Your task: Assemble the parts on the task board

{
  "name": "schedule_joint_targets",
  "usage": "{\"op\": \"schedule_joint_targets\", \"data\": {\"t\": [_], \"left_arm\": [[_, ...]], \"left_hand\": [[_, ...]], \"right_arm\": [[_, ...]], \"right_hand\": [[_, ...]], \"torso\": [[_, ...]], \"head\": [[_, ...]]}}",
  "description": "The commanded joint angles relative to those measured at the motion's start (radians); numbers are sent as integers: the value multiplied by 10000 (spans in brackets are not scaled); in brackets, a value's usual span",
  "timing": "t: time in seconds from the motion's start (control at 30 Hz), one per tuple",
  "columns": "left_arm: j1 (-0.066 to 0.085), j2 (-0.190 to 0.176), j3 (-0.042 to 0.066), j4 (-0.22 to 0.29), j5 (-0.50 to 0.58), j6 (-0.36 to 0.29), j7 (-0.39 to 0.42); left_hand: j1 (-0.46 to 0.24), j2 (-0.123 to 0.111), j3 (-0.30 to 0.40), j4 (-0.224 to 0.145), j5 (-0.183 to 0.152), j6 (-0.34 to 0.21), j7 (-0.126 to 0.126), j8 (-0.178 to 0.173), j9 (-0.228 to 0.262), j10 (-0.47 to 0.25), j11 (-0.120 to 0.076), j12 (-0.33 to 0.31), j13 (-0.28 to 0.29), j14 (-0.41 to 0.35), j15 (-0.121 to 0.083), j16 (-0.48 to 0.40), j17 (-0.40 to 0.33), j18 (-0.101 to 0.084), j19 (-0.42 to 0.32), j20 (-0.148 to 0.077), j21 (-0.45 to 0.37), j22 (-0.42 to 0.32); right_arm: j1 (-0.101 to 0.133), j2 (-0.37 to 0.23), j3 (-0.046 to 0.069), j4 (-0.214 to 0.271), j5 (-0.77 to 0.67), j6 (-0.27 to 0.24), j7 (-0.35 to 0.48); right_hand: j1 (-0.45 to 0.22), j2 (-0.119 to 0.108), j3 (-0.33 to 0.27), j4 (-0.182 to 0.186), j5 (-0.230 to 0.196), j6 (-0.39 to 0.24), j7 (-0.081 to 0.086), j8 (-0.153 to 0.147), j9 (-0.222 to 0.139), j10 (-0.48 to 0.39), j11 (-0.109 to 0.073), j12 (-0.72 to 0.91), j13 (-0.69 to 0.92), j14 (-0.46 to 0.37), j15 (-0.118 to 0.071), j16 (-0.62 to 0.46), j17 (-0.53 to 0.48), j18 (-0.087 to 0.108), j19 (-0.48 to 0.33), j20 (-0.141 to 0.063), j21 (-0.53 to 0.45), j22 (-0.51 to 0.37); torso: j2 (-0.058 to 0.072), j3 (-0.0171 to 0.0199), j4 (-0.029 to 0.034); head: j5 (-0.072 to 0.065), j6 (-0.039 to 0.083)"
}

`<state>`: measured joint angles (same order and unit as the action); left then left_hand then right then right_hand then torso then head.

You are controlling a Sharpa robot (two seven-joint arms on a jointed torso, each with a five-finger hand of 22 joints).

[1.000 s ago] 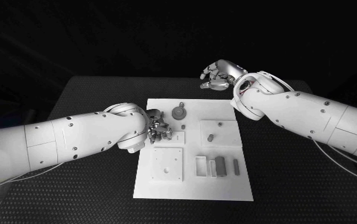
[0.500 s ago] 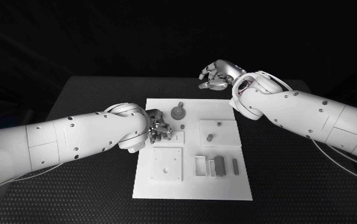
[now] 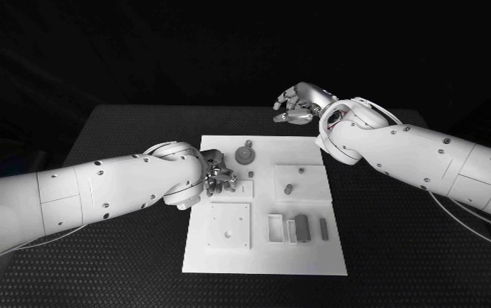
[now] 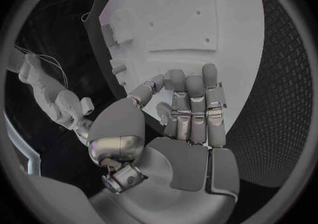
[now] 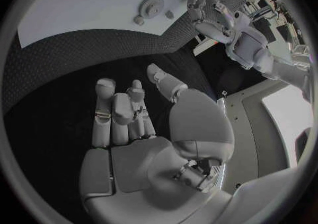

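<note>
- One task board (image 3: 268,257), white, lying below and between the two hands.
- Two hands: the left hand (image 3: 216,175) over the board's left side, the right hand (image 3: 300,105) beyond the board's far edge.
- One round gear-like part (image 3: 245,155), just beyond the left hand.
- About three upright grey parts (image 3: 303,228) in a row, nearer than the left hand; the exact number I cannot tell.
</note>
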<state>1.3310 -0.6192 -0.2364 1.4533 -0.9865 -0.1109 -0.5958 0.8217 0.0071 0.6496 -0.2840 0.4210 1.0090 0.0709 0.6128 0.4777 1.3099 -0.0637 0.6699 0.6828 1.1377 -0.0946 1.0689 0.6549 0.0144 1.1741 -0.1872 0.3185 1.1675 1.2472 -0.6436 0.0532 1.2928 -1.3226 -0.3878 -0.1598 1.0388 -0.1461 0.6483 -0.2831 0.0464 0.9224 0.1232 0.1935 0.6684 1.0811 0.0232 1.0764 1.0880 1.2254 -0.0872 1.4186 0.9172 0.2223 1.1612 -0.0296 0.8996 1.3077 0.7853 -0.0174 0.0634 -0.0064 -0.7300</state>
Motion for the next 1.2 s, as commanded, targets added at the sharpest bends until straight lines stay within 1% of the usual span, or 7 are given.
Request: {"op": "schedule_joint_targets", "data": {"t": [0.03,0.37,0.7,0.83,1.1,1.17,1.2], "left_arm": [[-31,38,3,-32,-388,-116,124],[-94,104,3,-78,-387,-34,148],[-97,94,3,-76,-387,210,102],[-97,95,3,-78,-387,302,91],[-98,119,2,-83,-370,335,150],[-99,128,1,-88,-369,350,158],[-100,135,1,-92,-369,363,157]], "left_hand": [[67,151,111,24,-42,739,-680,878,2321,-156,-77,72,-14,-84,-10,64,-22,-144,16,-31,1,18],[67,151,113,23,-72,736,-680,877,2338,-164,-77,88,-23,-92,-11,95,-64,-143,16,-31,-4,37],[68,145,115,19,-87,735,-680,876,2349,-167,-77,100,-29,-97,-11,116,-92,-144,16,-32,-8,49],[66,127,113,18,-92,732,-679,874,2356,-173,-77,106,-33,-103,-11,127,-110,-144,15,-31,-12,56],[109,-54,58,57,-200,671,-640,771,2340,-172,-96,222,-25,-117,-25,290,-213,-144,56,-47,-12,127],[120,-137,30,99,-316,693,-641,751,2339,-182,-102,264,-25,-134,-27,348,-259,-144,60,-49,-23,150],[139,-180,17,131,-479,711,-646,739,2341,-191,-107,293,-26,-146,-29,391,-297,-144,68,-52,-32,167]], "right_arm": [[3,11,6,3,-5,150,-6],[3,29,6,-28,-5,211,-8],[3,37,5,-50,-4,246,-12],[3,39,5,-45,-3,257,-14],[3,36,5,-42,-3,269,-17],[3,36,5,-41,-3,269,-17],[3,36,5,-41,-3,271,-18]], "right_hand": [[9,98,-11,-42,39,26,78,35,-10,-19,-51,6,-14,-32,-25,3,-13,395,-57,2,-20,183],[3,108,-16,-39,39,28,77,35,-11,-20,-52,7,-16,-34,-26,5,-14,395,-59,3,-19,183],[0,112,-20,-39,39,31,76,36,-12,-20,-52,7,-17,-35,-26,6,-14,395,-61,3,-19,184],[-2,115,-22,-38,39,33,76,36,-12,-21,-52,8,-18,-36,-26,6,-14,395,-62,4,-19,184],[-5,116,-25,-39,39,34,76,36,-13,-21,-53,8,-19,-37,-27,6,-14,395,-64,5,-19,184],[-6,117,-26,-39,39,35,76,36,-13,-22,-53,8,-19,-38,-27,6,-14,395,-64,5,-19,184],[-6,117,-26,-39,39,35,76,36,-13,-22,-53,8,-19,-38,-27,6,-14,395,-64,5,-19,184]], "torso": [[1,5,5],[2,5,-2],[-3,8,11],[-1,6,6],[0,6,2],[1,5,5],[2,6,6]], "head": [[-14,10],[-35,-1],[-46,-15],[-40,-22],[-48,-30],[-47,-38],[-50,-43]]}}
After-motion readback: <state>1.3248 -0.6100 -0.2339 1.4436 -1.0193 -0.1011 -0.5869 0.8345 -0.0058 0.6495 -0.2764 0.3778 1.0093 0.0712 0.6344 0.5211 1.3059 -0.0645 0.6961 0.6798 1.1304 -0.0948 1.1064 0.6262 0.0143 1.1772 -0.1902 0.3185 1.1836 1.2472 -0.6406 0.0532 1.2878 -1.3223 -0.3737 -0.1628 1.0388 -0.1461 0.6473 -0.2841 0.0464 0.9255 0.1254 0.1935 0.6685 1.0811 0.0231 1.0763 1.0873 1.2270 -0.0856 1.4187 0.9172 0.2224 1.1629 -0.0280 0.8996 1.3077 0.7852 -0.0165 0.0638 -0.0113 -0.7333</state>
